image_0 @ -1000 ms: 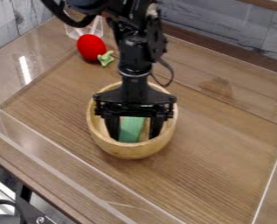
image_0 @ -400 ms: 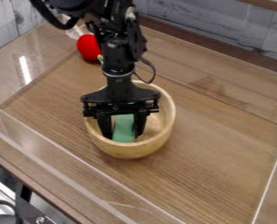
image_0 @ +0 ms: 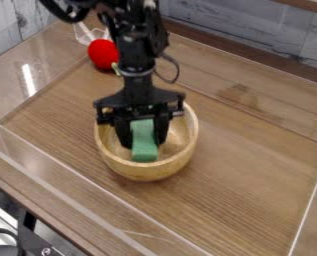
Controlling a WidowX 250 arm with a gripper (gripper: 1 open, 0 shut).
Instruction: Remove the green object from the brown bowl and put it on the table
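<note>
I have the gripper [image_0: 142, 130] closed on the green block [image_0: 145, 142], which is still within the bowl [image_0: 150, 171]. The bowl sits on the table [image_0: 248, 150], with the red toy [image_0: 103, 53] at the far left.

Your round tan wooden bowl [image_0: 182, 158] looks smooth on the rim, with a soft sheen. The elongated green block [image_0: 145, 140] inside it reads matt, flat-coloured; can't tell you plastic or foam. Your black gripper [image_0: 141, 108] has a dark, dull finish, looks like plastic. Brown tabletop [image_0: 241, 130] under it all is wood-grain, fairly smooth, low sheen. Grey plank panel [image_0: 261, 30] at the back looks like weathered wood, matt, streaky grain. Round red toy [image_0: 103, 53] shows you a smooth surface; its material is too small to call.
</note>
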